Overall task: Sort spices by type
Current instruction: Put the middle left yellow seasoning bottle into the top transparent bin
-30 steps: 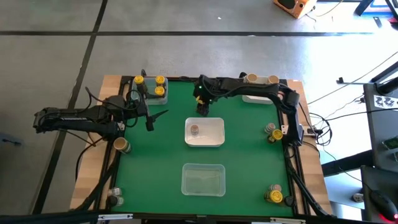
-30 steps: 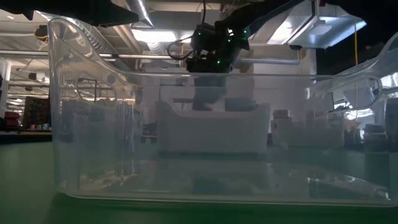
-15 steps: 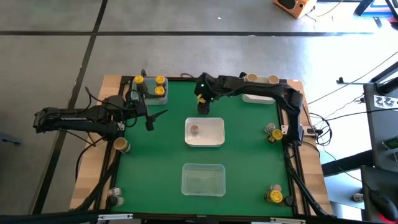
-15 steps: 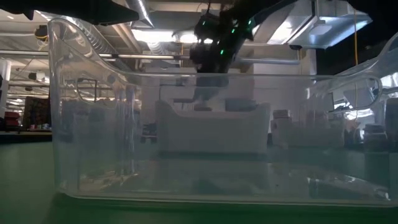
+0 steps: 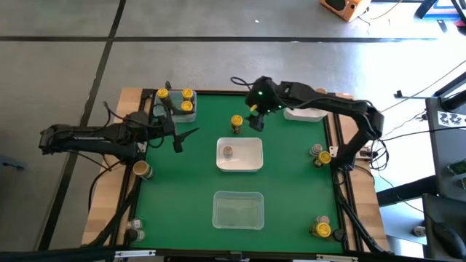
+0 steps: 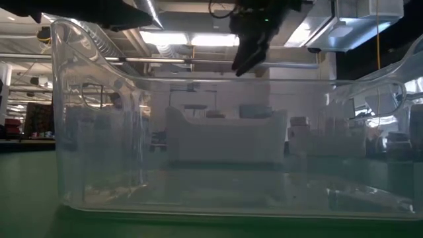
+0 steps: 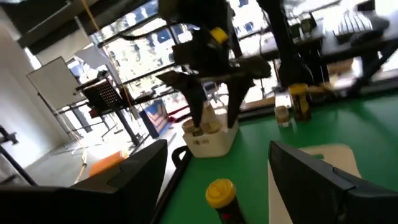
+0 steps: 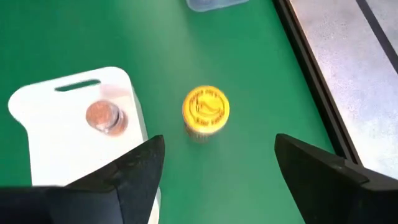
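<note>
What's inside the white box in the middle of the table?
The white box holds one small jar with a brownish lid, standing near one side. The rest of its floor looks bare. What is in the jar is hidden by its lid.

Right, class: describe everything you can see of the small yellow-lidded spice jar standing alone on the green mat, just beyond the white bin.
The small yellow-lidded spice jar is a short cylinder with a bright yellow round lid bearing faint raised print and a darker body below. It stands upright on the green mat, apart from the white rectangular bin. Nothing touches it: the right gripper hangs open beside and above it.
</note>
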Robot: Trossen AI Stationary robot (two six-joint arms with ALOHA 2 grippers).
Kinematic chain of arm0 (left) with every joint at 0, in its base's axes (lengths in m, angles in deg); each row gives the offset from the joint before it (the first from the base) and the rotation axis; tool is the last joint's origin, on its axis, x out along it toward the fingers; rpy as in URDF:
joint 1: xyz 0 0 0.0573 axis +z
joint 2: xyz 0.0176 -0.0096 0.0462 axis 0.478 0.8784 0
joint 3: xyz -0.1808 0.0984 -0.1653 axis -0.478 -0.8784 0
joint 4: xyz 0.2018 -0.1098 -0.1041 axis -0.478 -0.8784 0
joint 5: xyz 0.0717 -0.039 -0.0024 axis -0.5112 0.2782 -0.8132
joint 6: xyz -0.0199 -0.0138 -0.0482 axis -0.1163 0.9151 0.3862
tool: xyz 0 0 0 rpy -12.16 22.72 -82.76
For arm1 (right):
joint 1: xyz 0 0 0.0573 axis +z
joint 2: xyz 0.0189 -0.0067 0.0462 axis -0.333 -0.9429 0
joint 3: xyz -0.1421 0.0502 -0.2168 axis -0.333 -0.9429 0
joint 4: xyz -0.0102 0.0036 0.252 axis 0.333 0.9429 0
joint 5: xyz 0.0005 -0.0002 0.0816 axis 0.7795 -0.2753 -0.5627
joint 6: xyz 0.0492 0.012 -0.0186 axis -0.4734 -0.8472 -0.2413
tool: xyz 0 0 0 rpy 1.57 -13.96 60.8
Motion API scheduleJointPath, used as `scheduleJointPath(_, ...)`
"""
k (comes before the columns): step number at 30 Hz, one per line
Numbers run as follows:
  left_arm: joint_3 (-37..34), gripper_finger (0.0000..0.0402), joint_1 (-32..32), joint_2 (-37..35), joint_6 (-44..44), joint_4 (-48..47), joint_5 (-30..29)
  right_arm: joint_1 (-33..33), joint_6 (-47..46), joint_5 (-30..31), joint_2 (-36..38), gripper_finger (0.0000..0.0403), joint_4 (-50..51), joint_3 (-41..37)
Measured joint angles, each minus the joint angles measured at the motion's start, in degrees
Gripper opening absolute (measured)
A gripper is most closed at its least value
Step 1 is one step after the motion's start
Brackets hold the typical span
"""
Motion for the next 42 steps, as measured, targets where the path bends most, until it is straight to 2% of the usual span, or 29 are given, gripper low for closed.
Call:
scheduleJointPath(6, 0.00, 0.0279, 0.86, 7.30, 1.49, 4.86, -0.51, 0.00, 0.07, 2.91, 8.96, 0.0305, -12.41, -15.33)
scheduleJointPath(11, 0.30, 0.0279, 3.02, 15.52, 3.63, 11.39, -0.81, 0.00, 0.40, 9.15, 16.19, 0.0305, -24.39, -27.02)
scheduleJointPath(17, 6.08, 0.0279, 6.50, 26.25, 13.66, 7.73, -0.86, -0.02, 3.49, 10.86, 21.52, 0.0305, -40.26, -35.38)
scheduleJointPath(21, 11.08, 0.0279, 7.50, 32.94, 17.79, 5.29, -0.41, -0.02, 7.30, 11.77, 21.94, 0.0305, -49.43, -36.81)
scheduleJointPath(23, 13.44, 0.0279, 7.50, 36.10, 18.86, 3.77, 1.68, -0.02, 10.43, 12.68, 21.93, 0.0305, -54.29, -36.85)
scheduleJointPath(26, 17.39, 0.0279, 7.43, 40.55, 19.61, -0.53, 4.84, 0.00, 15.08, 13.95, 22.10, 0.0305, -61.18, -36.85)
scheduleJointPath(29, 22.32, 0.0279, 7.45, 44.66, 19.90, -6.11, 5.22, 0.00, 19.08, 15.93, 22.79, 0.0305, -65.11, -36.85)
scheduleJointPath(36, 31.20, 0.0279, 8.59, 52.38, 20.54, -12.23, 5.32, 0.00, 23.84, 18.01, 24.29, 0.0305, -66.83, -36.85)
scheduleJointPath(42, 34.80, 0.0279, 10.47, 56.51, 20.27, -12.18, 5.25, 0.00, 24.00, 18.27, 24.37, 0.0305, -59.07, -36.85)
